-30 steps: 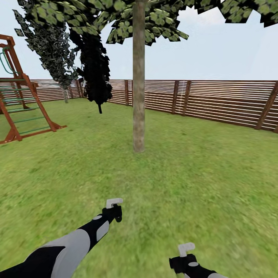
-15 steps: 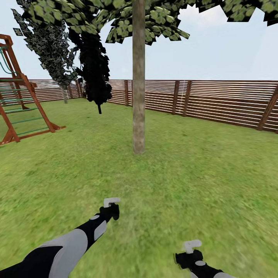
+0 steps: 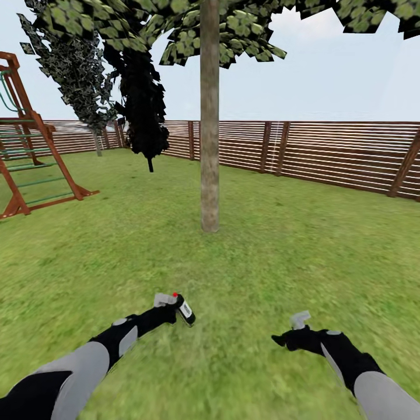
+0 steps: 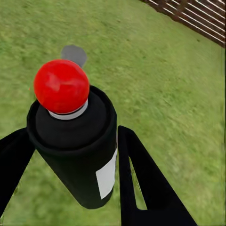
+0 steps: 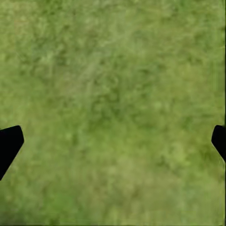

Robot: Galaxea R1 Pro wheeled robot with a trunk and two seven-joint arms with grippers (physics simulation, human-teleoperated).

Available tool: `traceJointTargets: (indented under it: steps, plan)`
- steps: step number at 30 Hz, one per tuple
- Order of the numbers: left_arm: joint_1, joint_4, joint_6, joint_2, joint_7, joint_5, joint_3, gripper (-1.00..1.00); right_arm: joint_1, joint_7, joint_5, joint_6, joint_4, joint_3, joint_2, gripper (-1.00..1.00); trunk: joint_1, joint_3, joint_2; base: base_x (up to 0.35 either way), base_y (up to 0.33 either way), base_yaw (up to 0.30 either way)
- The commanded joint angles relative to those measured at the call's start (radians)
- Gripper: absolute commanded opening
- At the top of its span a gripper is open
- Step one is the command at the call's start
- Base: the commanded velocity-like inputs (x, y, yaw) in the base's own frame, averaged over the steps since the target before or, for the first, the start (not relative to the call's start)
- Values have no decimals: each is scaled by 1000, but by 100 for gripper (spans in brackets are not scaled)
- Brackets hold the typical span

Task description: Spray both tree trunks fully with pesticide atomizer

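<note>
Right wrist view: mottled green lawn (image 5: 113, 103) across the frame, blurry, with paler yellowish patches. Right gripper (image 5: 113, 141) fingertips (image 5: 9, 143) are two black tips at opposite edges, spread wide apart with nothing but grass between them. Gripper hangs above the lawn, not touching anything.

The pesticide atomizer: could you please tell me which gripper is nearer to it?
Left. The left gripper is shut on the pesticide atomizer, holding it above the grass. The right gripper hangs apart to its right, open and holding nothing.
</note>
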Motion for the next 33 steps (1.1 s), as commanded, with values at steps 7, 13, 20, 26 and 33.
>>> traceJointTargets:
  steps: [7,13,20,26,33]
  plan:
    - [0,-118,78,3,-171,-77,-62,-100,-270,125,4,133,-41,3,1,100,0,0,0,0,0,0]
    - [0,-130,97,1,-269,-158,-77,-100,-365,472,3,201,-41,5,119,100,0,0,0,0,0,0]
    - [0,-259,256,1,-382,-162,-79,-100,-397,698,2,230,-45,5,265,-100,0,0,0,0,0,0]
    - [0,-271,265,1,-400,-162,-79,-100,-399,699,2,247,-45,86,280,-100,0,0,0,0,0,0]
    - [1,-270,264,2,-421,-163,-78,-100,-399,688,2,246,-45,172,281,-100,0,0,0,0,0,0]
